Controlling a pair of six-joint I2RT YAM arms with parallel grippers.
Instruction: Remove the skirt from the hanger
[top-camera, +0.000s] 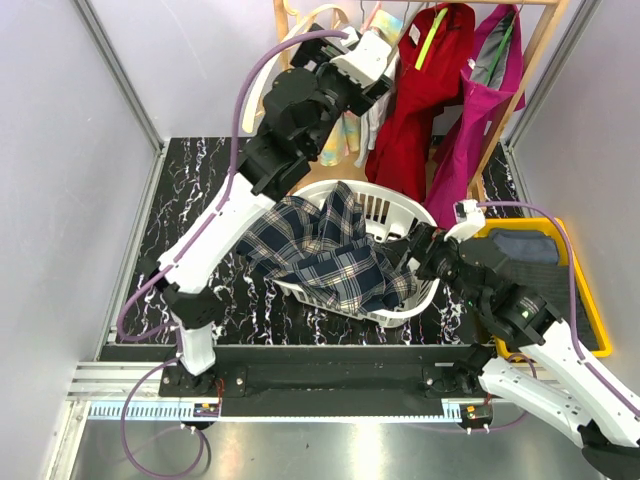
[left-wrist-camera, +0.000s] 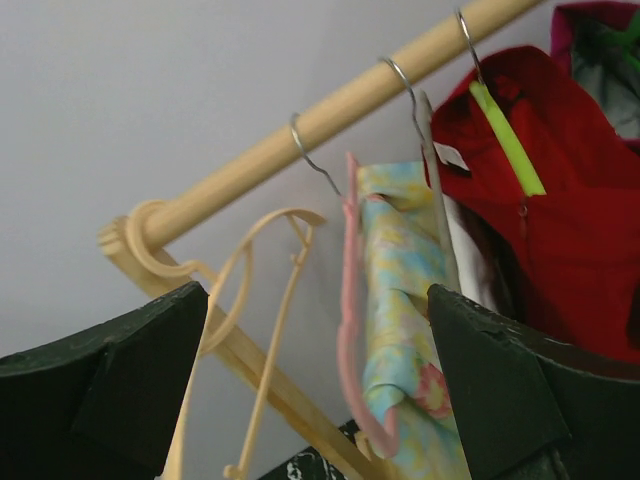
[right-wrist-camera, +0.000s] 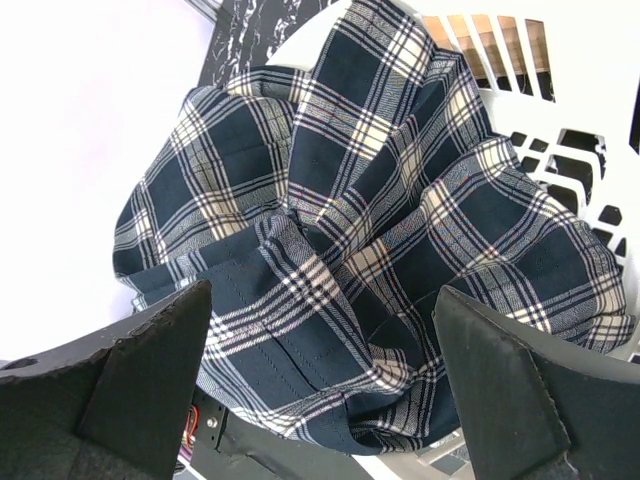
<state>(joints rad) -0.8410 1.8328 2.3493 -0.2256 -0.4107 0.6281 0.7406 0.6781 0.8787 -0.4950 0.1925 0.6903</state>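
The navy plaid skirt (top-camera: 320, 250) (right-wrist-camera: 330, 200) lies crumpled in the white laundry basket (top-camera: 400, 205) (right-wrist-camera: 570, 140) and spills over its near rim. An empty cream hanger (left-wrist-camera: 270, 330) (top-camera: 300, 30) hangs on the wooden rail (left-wrist-camera: 330, 110). My left gripper (top-camera: 385, 40) (left-wrist-camera: 318, 295) is raised by the rail, open, with the cream hanger and a pink hanger (left-wrist-camera: 347, 330) showing between its fingers, apart from both. My right gripper (top-camera: 408, 245) (right-wrist-camera: 322, 295) hovers open just over the skirt at the basket's right side, holding nothing.
The pink hanger carries a pastel flowered garment (left-wrist-camera: 400, 300). Further right on the rail hang a red garment (top-camera: 410, 90) and a magenta one (top-camera: 480, 110). A yellow tray (top-camera: 590, 300) with dark blue cloth (top-camera: 525, 245) sits at the right.
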